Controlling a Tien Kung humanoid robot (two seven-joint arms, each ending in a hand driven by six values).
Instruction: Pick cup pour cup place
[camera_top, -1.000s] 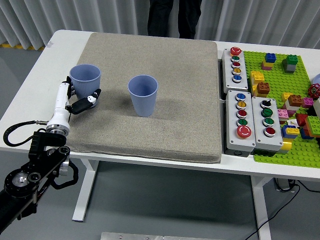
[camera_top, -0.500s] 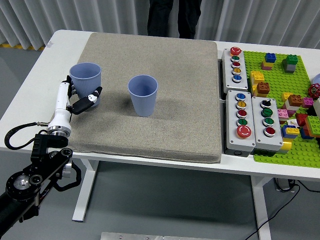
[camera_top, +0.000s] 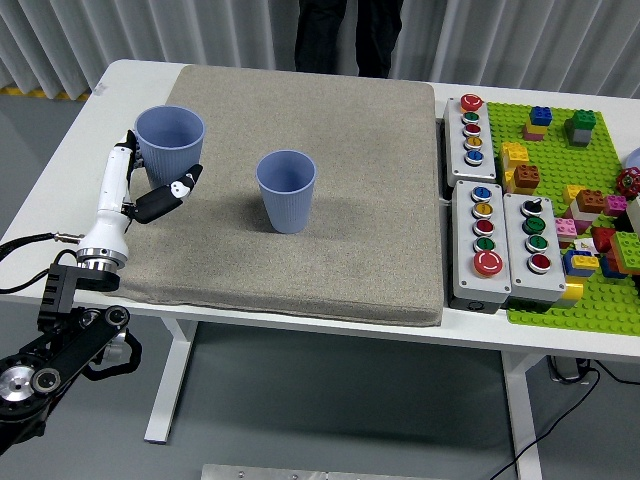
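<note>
Left edge: your left hand (camera_top: 150, 185) comes in over the white table (camera_top: 70, 160), fingers curled around the left cup (camera_top: 170, 140) — thumb on its near side, other digits behind it. The cup is upright at the left edge of the grey mat (camera_top: 330, 220); whether it touches the mat, you cannot tell. Mid-mat, well apart, the second cup (camera_top: 286, 190) stands upright, open end up. Right of the mat: button boxes (camera_top: 500, 245), then a green brick plate (camera_top: 585, 210) — loose bricks on it. Behind: pale vertical curtain folds; a person's dark trouser legs (camera_top: 345, 35) at the far edge.
</note>
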